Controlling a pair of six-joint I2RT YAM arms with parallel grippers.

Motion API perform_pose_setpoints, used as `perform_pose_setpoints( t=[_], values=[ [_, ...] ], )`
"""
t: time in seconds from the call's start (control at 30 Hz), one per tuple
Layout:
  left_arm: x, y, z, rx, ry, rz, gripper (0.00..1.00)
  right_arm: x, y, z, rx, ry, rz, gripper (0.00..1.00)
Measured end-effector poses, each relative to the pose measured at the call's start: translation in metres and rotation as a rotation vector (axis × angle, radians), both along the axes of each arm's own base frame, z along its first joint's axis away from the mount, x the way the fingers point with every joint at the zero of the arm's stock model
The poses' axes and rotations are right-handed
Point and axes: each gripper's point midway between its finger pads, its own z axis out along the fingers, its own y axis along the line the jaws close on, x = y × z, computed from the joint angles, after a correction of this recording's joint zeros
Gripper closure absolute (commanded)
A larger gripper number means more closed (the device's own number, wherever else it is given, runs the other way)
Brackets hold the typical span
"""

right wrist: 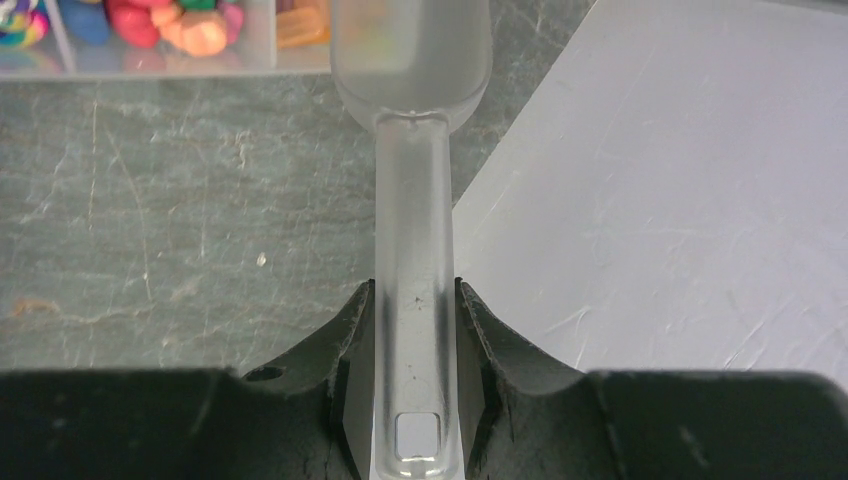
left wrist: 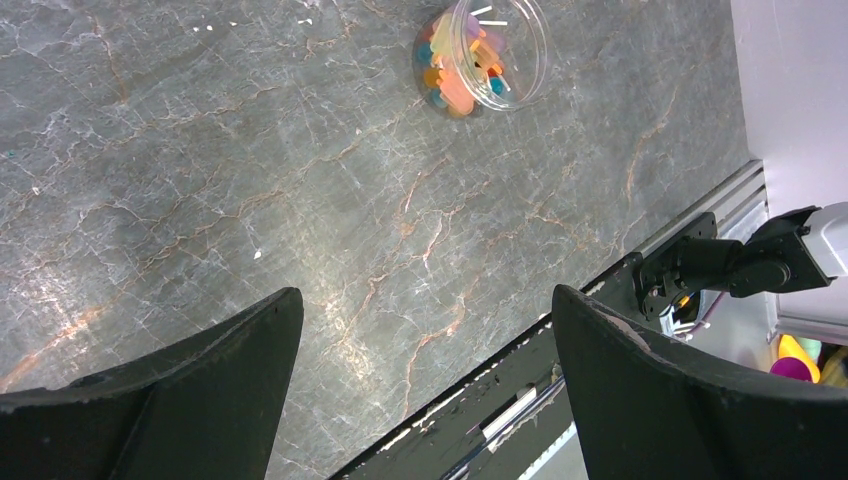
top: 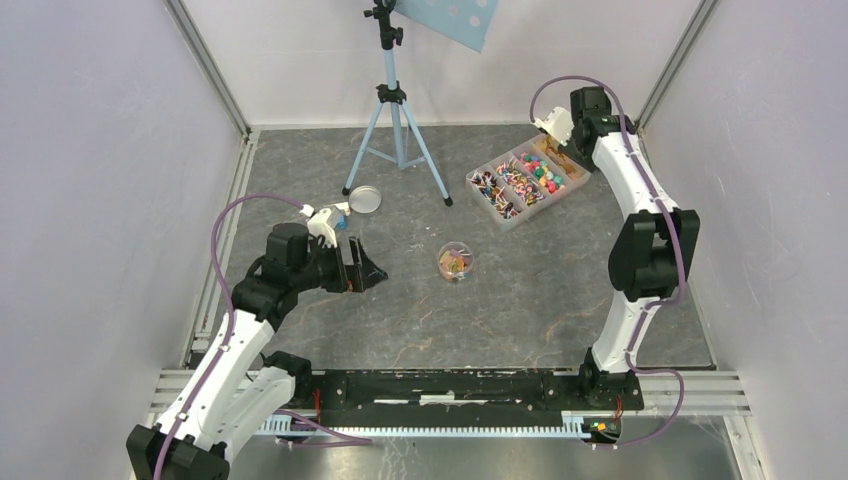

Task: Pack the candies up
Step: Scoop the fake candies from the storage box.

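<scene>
**Top view:** A grey marble-patterned table (top: 420,330) sits inside white walls. At far right, a clear plastic tray of several compartments (top: 512,224) holds the candies (top: 528,178), small sweets in pink, green, blue and orange. The right gripper (top: 565,148) hangs at the tray's far end, probably so its tool can dip into a compartment; its jaws are too small here to read. Near the table's middle stands a small clear round jar (top: 455,262) with a few sweets inside, well apart from the tray. A round silver disc (top: 363,199), likely the jar's lid, lies to the left near a light blue tripod (top: 395,120). The left gripper (top: 362,268) points at the jar from the left.

**Left wrist view:** Two black fingers stand spread wide with nothing between them and bare table below. The jar sits at the top, mouth open, showing orange, yellow and blue pieces that the top view blurs.

**Right wrist view:** The fingers are clamped on the handle of a frosted clear plastic scoop (right wrist: 413,250), so the bowl reaches forward to the tray's edge. Whether the bowl carries sweets is hard to tell through the frosting. Only this view reveals the scoop.
</scene>
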Motion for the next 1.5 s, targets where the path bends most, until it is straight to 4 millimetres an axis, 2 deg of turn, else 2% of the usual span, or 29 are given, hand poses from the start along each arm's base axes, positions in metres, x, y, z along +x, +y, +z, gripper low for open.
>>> perform_pose_setpoints(
  t=[0.1,0.37,0.63,0.9,1.1,1.5],
  values=[
    [0.000,0.000,0.000,0.000,0.001,0.000,0.00,0.014,0.000,-0.001,-0.004,-0.014,0.007,1.00],
    [0.000,0.000,-0.001,0.002,0.005,0.000,0.00,0.020,0.000,-0.007,-0.022,-0.003,0.031,1.00],
    [0.000,0.000,-0.001,0.002,0.007,0.000,0.00,0.029,0.003,-0.044,-0.019,0.059,0.043,1.00],
    [0.000,0.000,-0.002,0.003,0.006,0.001,0.00,0.042,0.008,-0.050,0.025,0.017,0.065,1.00],
    [0.001,0.001,-0.002,0.007,0.005,0.007,0.00,0.054,0.014,-0.066,0.084,-0.040,0.077,1.00],
    [0.003,0.003,-0.003,0.017,0.002,0.021,0.00,0.048,0.002,-0.082,0.217,-0.106,0.047,1.00]
  ],
)
